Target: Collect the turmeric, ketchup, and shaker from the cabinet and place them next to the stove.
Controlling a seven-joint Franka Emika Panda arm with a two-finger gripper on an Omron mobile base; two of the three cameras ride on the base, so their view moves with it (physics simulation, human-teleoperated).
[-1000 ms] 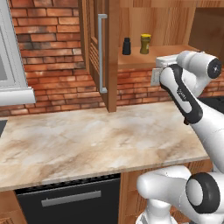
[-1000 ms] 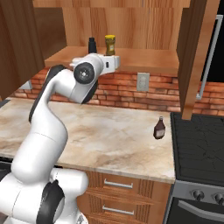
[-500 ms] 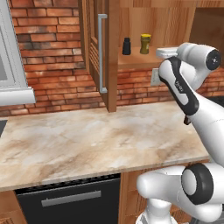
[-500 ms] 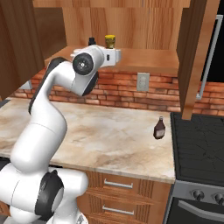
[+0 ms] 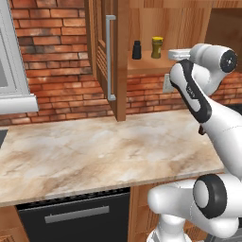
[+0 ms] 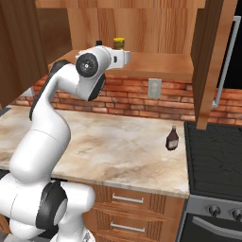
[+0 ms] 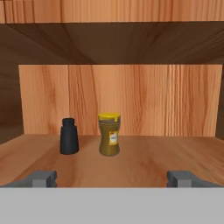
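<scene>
In the hand view the gripper (image 7: 112, 178) is hanging spread wide and empty, its blunt grey fingertips (image 7: 41, 178) sitting at the bottom corners. At centre, the ochre turmeric (image 7: 109, 134) jar with its yellow cap is standing upright just right of the matte black shaker (image 7: 68, 136) on the smooth wood-grain cabinet (image 7: 175, 157) shelf. In the right base view, the maroon narrow-necked ketchup (image 6: 172, 139) is standing on the marbled counter (image 6: 108, 146) right of centre, beside the black grated stove (image 6: 215, 163)

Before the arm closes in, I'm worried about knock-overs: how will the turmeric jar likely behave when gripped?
The turmeric looks like a rigid, narrow-waisted jar, so it should hold its shape between the open gripper fingers. It stands upright, taller than wide, so a high nudge might tip it. The shaker stands close beside it, apart, and could get bumped.
</scene>
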